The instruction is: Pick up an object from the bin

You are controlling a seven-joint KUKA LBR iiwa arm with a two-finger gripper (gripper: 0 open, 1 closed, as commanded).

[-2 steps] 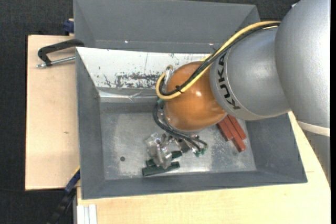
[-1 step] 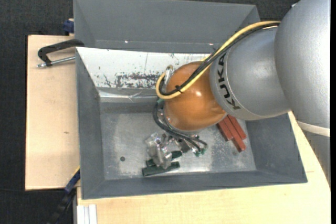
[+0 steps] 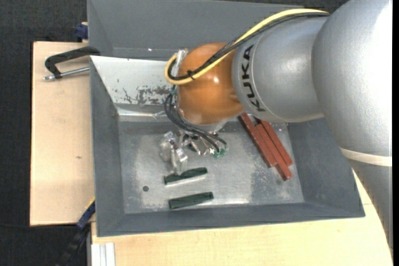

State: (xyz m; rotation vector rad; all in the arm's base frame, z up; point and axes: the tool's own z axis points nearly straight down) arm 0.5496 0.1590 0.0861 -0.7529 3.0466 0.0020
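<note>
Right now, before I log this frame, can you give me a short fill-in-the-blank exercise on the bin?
1. The gripper is beside the upper of ___ dark green bars.
2. In the camera view, the reddish-brown sticks lie to the gripper's ___.
3. The wrist cover is coloured ___.
Missing words: two; right; orange.

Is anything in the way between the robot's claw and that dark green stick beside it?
Nothing visible does. The gripper sits beside the upper dark green stick, with nothing between them. The other green stick lies farther off, and the reddish-brown sticks lie off to one side.
</note>
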